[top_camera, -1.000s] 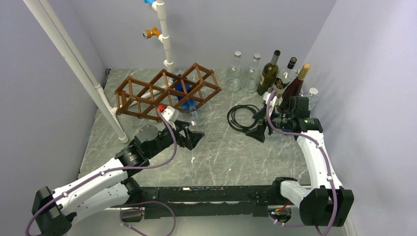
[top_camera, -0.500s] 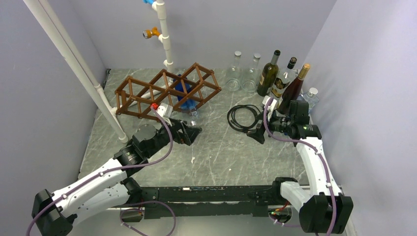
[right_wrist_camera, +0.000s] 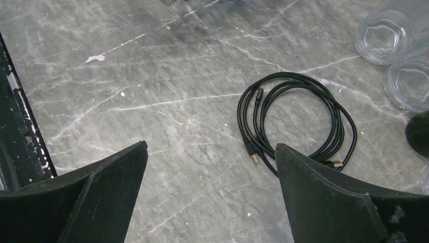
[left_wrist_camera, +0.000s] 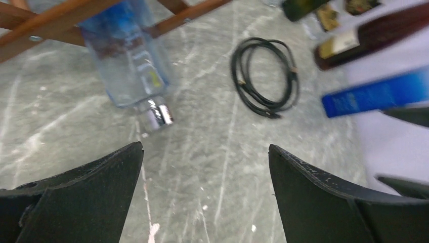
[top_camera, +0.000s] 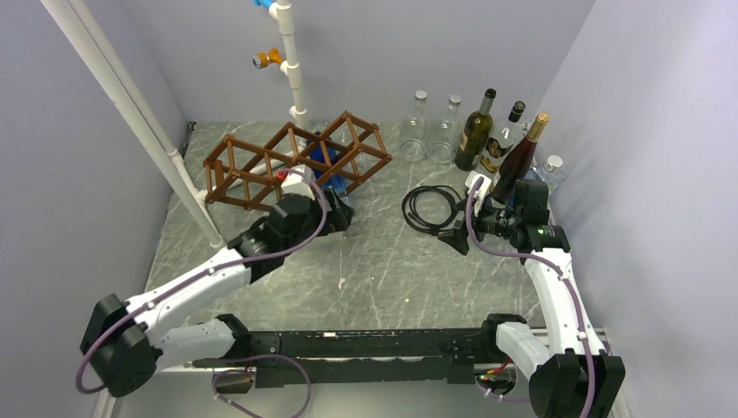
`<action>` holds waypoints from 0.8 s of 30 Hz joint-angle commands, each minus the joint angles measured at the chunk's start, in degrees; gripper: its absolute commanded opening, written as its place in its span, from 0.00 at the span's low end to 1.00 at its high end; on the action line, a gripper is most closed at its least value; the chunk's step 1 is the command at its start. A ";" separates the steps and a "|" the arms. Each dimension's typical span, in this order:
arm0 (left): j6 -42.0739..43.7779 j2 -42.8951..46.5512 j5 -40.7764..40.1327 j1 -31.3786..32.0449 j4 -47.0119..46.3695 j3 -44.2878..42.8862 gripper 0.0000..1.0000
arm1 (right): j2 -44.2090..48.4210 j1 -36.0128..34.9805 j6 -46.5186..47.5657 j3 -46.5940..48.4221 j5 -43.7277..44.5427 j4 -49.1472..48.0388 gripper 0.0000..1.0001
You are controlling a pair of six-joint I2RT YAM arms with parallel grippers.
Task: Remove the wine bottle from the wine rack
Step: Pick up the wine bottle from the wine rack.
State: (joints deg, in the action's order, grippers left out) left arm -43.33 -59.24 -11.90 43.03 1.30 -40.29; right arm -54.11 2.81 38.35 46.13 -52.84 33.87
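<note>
With my left claw [left_wrist_camera: 205,148] spread wide, I'd pinch the probably slick, heavy blue-tinted glass wine bottle [left_wrist_camera: 126,58] by its neck at eleven o'clock.

Wine rack [top_camera: 294,159]: brown wood lattice, a row of open diamond cells, sits skewed on the table [top_camera: 392,261], upper centre-left of the top view, right end slightly further back. Wine bottle [left_wrist_camera: 126,55]: clear blue-tinted glass, silver screw cap, lies through a cell in the right half of the rack. Its neck pokes out the near side, below a rail, angled down. Can't tell if the cap touches the table.
</note>
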 commanded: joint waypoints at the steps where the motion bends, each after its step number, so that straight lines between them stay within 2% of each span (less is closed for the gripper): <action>1: -4.58 -7.90 -13.21 -0.36 12.57 -9.68 1.00 | 0.17 -0.08 -0.03 -0.07 -0.25 -2.31 1.00; 6: -3.98 -17.40 -21.24 -0.52 18.01 -16.71 0.99 | -0.66 -0.08 -0.07 -0.19 -0.01 -2.49 1.00; 12: -0.80 -22.54 -22.35 -1.85 10.39 -16.12 1.00 | -1.21 -0.08 -0.14 -0.54 0.37 -2.92 1.00; 15: 0.90 -22.98 -21.24 -2.52 5.10 -13.59 0.99 | -1.55 -0.07 -0.20 -0.69 0.40 -3.04 1.00; 24: 6.79 -22.87 -8.53 -6.84 -7.62 -6.51 1.00 | -2.22 -0.08 -0.12 -0.76 0.37 -3.09 1.00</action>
State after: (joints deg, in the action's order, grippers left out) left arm -40.73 -82.48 -27.16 37.89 1.69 -48.10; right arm -56.05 2.81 38.35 45.39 -52.38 32.82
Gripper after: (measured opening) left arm 0.995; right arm 0.993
